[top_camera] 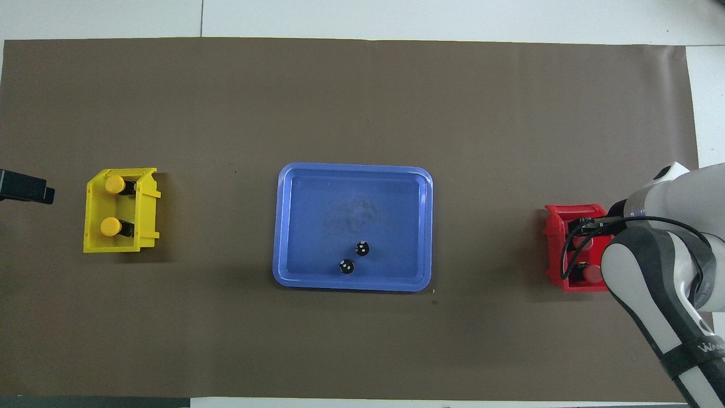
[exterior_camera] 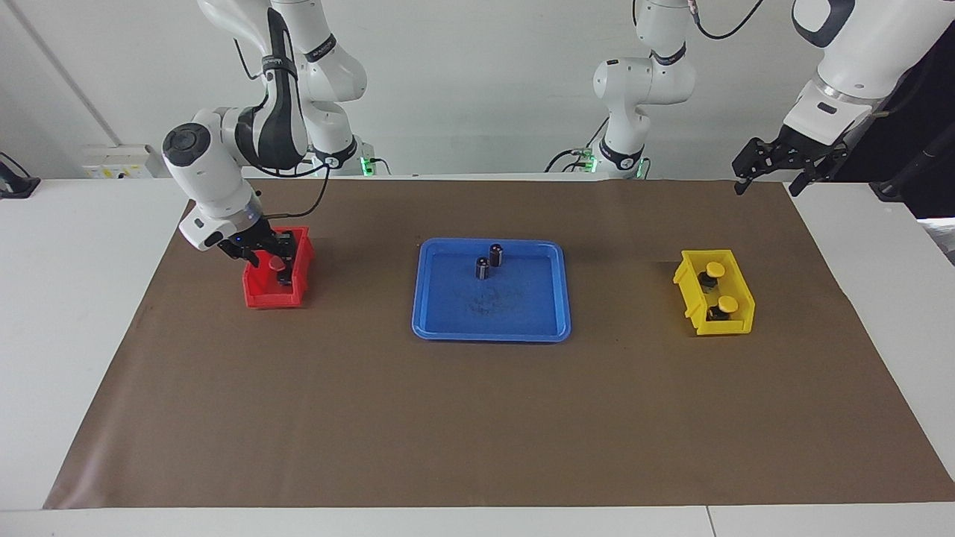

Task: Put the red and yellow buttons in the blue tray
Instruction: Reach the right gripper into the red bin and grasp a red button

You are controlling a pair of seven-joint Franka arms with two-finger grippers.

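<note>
Two red buttons (top_camera: 580, 242) (top_camera: 592, 273) sit in the small red bin (top_camera: 555, 243) toward the right arm's end of the table. My right gripper (exterior_camera: 268, 261) is coming down over that bin (exterior_camera: 257, 298), above one red cap (exterior_camera: 277, 262); the arm hides most of it from overhead. Two yellow buttons (exterior_camera: 715, 268) (exterior_camera: 727, 303) rest in the yellow bin (exterior_camera: 690, 294) toward the left arm's end. The blue tray (exterior_camera: 522, 313) lies between the two bins. My left gripper (exterior_camera: 767, 186) hangs open and empty over the mat's corner by its base.
Two dark capless cylinders (exterior_camera: 496, 254) (exterior_camera: 483, 268) stand in the tray, on the side nearer the robots. A brown mat (exterior_camera: 477, 418) covers the table. The left gripper's tip (top_camera: 25, 187) shows at the overhead view's edge, beside the yellow bin (top_camera: 144, 226).
</note>
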